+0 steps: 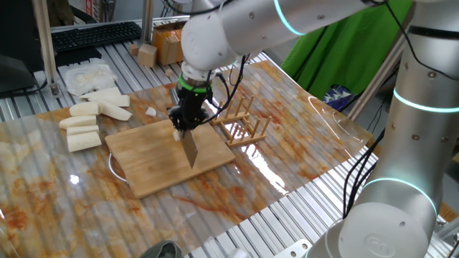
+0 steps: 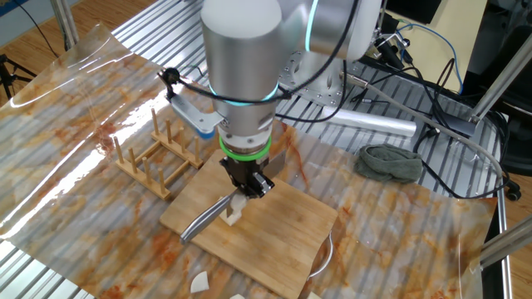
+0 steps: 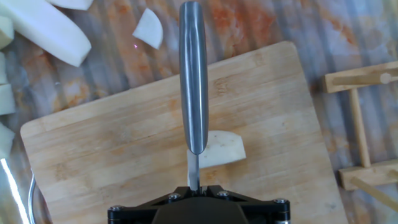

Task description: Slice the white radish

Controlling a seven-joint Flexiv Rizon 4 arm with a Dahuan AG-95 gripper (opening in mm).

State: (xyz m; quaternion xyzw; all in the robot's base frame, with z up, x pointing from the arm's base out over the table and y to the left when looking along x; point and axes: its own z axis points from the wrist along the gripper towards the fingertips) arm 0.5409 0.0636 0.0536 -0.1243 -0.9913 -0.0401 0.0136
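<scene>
A bamboo cutting board [image 1: 161, 165] [image 2: 287, 241] [image 3: 106, 155] lies mid-table. One small white radish piece [image 3: 225, 149] [image 1: 177, 133] [image 2: 233, 213] sits on it. My gripper [image 1: 186, 123] [image 2: 247, 188] [image 3: 194, 186] is shut on a steel knife [image 3: 193, 81] [image 1: 189, 150] [image 2: 202, 221]. It holds the knife edge-down over the left end of the radish piece. The blade touches or enters the piece; the contact is hidden under the knife. Another small white chunk [image 3: 149, 28] [image 1: 150, 112] lies off the board on the tabletop.
Larger white radish sticks [image 1: 90, 118] [image 3: 53, 31] lie left of the board, with a white plastic bag [image 1: 86, 75] behind them. A wooden rack [image 1: 240, 123] [image 2: 158, 158] [image 3: 367, 124] stands right of the board. A grey cloth [image 2: 389, 162] lies on the near side.
</scene>
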